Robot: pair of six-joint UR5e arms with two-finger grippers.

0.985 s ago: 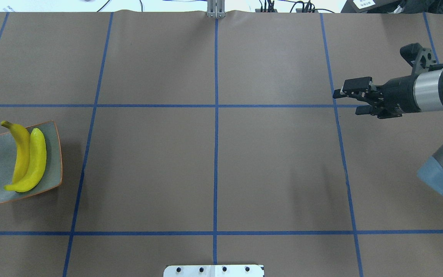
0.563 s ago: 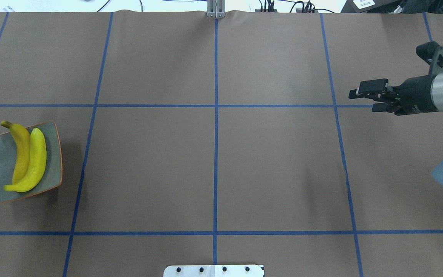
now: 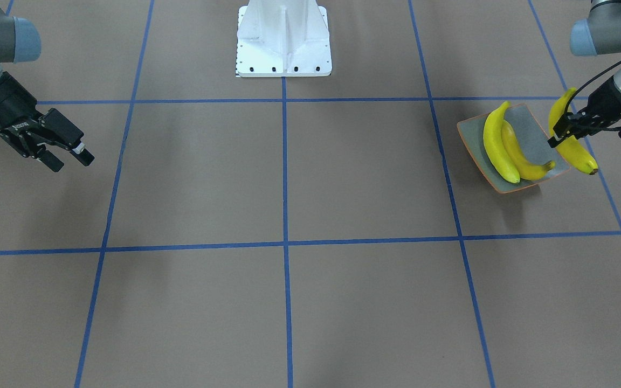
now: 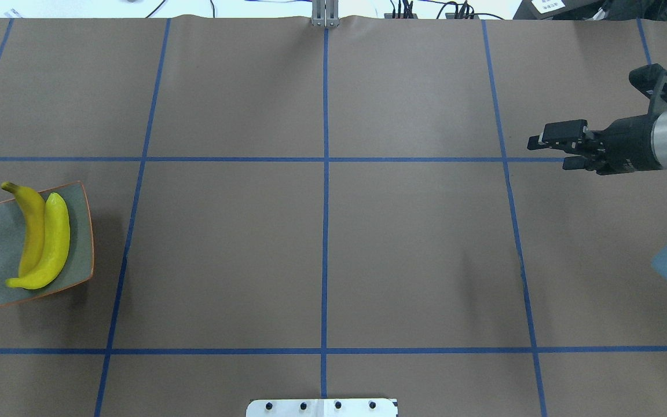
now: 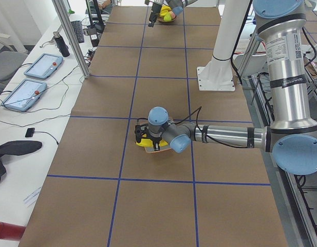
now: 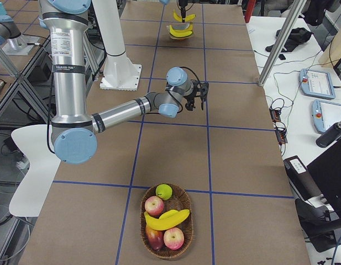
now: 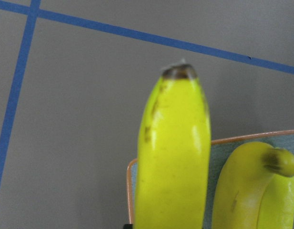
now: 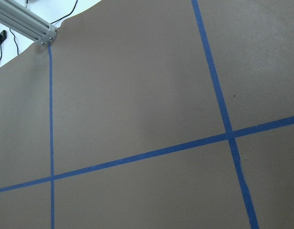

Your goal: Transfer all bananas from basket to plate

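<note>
Two bananas (image 3: 504, 145) crowd the plate (image 3: 532, 119), so the left pincer (image 3: 558, 133), clamped on a third banana (image 3: 579, 153), should release over its bare part.

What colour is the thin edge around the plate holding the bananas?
Orange, around a grey-green plate; the front-facing view shows it best.

Two bright yellow bananas (image 3: 498, 144) lie touching, side by side, on the square grey-green plate (image 3: 530, 128) with an orange rim. A third banana (image 3: 576, 151) hangs clamped in the left gripper (image 3: 560, 132) over the plate's edge. The fourth banana (image 6: 169, 219) lies in the basket (image 6: 166, 255)
</note>
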